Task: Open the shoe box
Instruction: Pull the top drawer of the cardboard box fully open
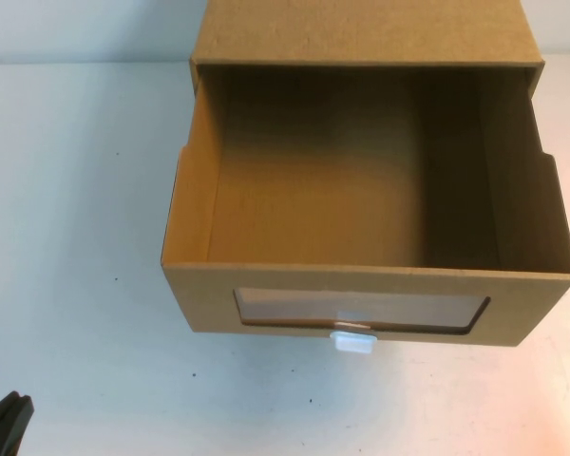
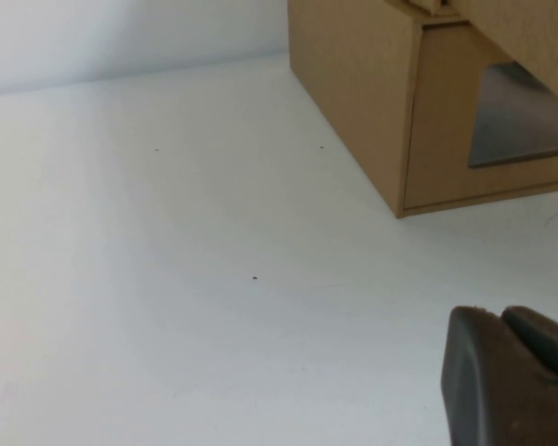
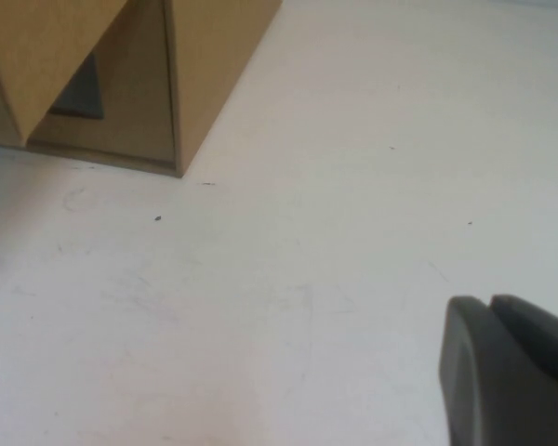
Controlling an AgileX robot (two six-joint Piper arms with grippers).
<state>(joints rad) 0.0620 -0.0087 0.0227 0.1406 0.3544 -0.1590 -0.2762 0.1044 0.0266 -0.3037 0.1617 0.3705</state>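
A brown cardboard shoe box [image 1: 361,33] stands at the table's middle back, its drawer [image 1: 361,294] pulled far out toward me and empty inside. The drawer front has a clear window [image 1: 361,311] and a small white pull tab [image 1: 352,340]. My left gripper [image 2: 498,316] is shut on nothing, low over the table at the near left, well apart from the box [image 2: 363,84]; its dark tip shows at the high view's lower left corner [image 1: 8,423]. My right gripper [image 3: 491,305] is shut and empty, out of the high view, near the box's right front corner [image 3: 214,74].
The white table [image 1: 76,237] stretches bare on both sides of the box and in front of the drawer. A few small dark specks dot its surface.
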